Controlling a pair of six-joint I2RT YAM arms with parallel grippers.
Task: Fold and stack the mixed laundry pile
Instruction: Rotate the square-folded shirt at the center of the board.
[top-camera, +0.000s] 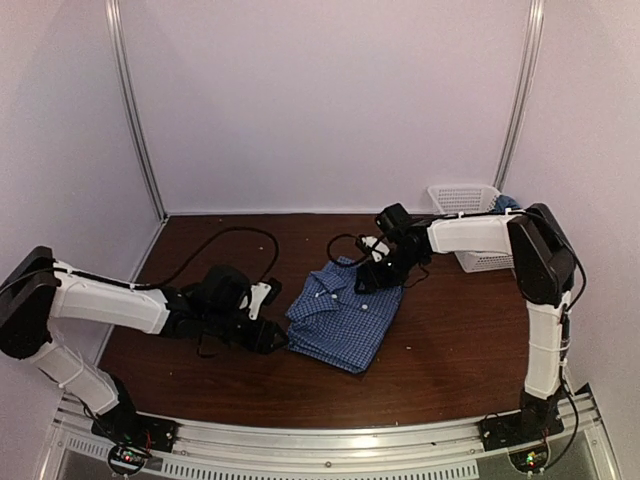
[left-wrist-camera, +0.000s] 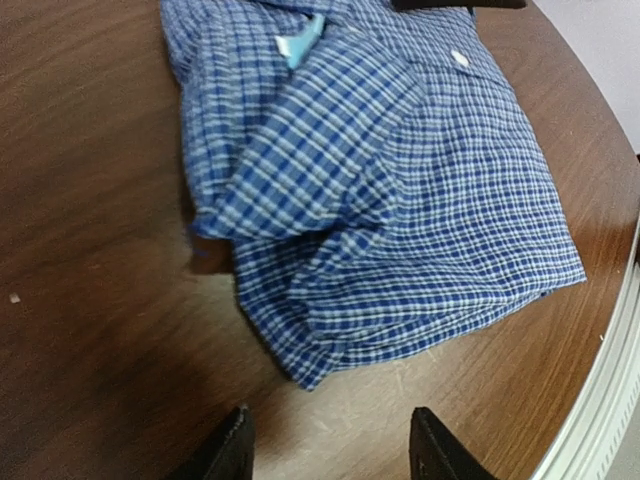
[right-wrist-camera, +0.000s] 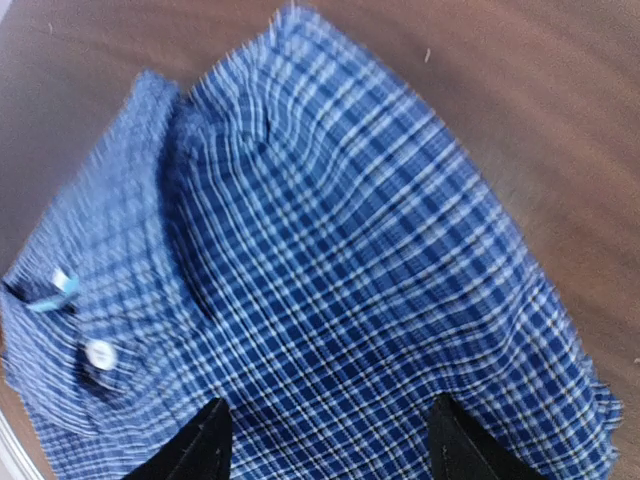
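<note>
Plainly, left claw (left-wrist-camera: 330, 420) and right claw (right-wrist-camera: 328, 405) both released, empty, by folded checked shirt (top-camera: 340, 315).

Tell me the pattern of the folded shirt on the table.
The shirt is a blue-and-white check, clearest in the left wrist view.

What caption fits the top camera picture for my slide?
Left gripper and right gripper flank the folded checked shirt on the table.

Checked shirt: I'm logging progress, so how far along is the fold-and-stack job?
Done: the checked shirt lies folded on the table. In hand: nothing; left gripper and right gripper are open, empty. Left: blue cloth in the white basket awaits folding, stacking.
</note>
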